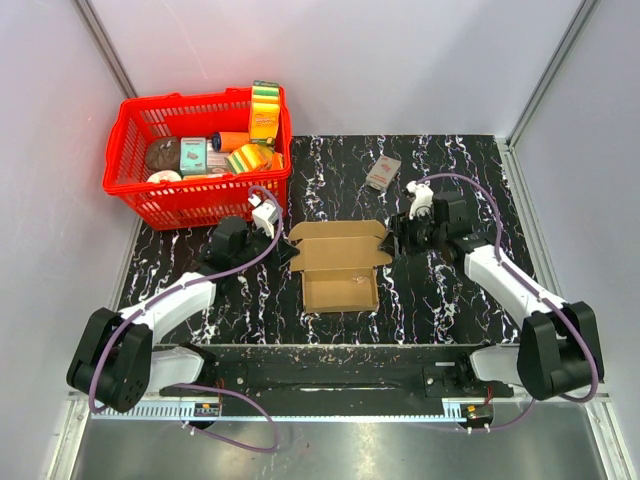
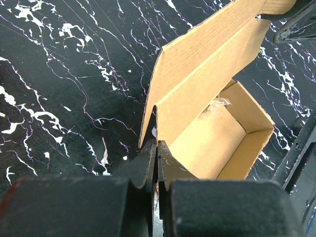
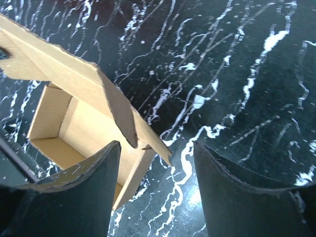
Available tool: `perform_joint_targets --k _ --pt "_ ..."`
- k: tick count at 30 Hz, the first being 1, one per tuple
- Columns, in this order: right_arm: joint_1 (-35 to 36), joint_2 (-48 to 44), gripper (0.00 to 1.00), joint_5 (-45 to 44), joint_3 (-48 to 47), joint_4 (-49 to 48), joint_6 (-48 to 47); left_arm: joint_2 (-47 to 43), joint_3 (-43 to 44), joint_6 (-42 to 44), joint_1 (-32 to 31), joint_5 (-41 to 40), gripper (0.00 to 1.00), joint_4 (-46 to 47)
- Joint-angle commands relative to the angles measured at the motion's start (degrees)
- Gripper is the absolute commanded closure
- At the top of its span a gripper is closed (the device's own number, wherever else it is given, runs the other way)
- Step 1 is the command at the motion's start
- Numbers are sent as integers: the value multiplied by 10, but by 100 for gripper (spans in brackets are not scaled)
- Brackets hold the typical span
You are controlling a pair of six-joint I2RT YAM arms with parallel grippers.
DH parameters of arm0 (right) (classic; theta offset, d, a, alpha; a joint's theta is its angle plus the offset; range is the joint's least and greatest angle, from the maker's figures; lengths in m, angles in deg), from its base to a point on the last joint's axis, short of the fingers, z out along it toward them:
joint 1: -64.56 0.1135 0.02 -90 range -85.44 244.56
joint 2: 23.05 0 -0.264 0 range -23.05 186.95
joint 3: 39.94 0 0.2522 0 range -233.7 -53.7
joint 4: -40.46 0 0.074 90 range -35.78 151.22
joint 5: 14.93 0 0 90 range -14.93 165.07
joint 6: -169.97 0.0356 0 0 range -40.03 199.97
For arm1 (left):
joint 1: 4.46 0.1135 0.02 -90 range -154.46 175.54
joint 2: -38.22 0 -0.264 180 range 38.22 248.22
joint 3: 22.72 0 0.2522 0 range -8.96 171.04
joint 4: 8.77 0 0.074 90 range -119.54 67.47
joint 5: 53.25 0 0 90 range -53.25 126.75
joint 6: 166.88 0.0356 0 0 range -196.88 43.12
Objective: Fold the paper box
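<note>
paper box (image 1: 340, 270): plain brown, unprinted, inside and out
counter (image 1: 440, 300): black, streaked with white marble veins
basket (image 1: 190, 205): bright red lattice
tall pack (image 1: 265, 112): yellow, green and orange bands
small packet (image 1: 383, 172): grey with red
left claw (image 2: 157, 150): matte black
right claw (image 3: 157, 148): matte black
cables (image 1: 468, 183): purple
arm links (image 1: 180, 300): white, with black joints

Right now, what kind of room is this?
Probably a robot test booth: plain white walls around a black marbled table, a left arm and right arm bolted at its edge, and a red plastic basket.
</note>
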Motion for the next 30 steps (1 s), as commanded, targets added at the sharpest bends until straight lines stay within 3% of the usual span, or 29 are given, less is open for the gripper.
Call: perform_joint_targets --k 1,9,14,18,30 --pt "-3 32 35 106 -37 -50 -28 -5 1 13 -2 7 100 41" --pt "-3 61 48 122 -49 -48 -31 -4 4 11 -2 9 100 42" --pt "-3 59 69 108 -55 -34 -23 -5 5 2 -2 -3 100 41" --pt "-3 45 78 97 -56 -20 -15 -6 16 -25 -9 -59 100 23" --pt "-3 47 78 120 -47 -10 -13 -9 22 -33 -31 -94 100 15"
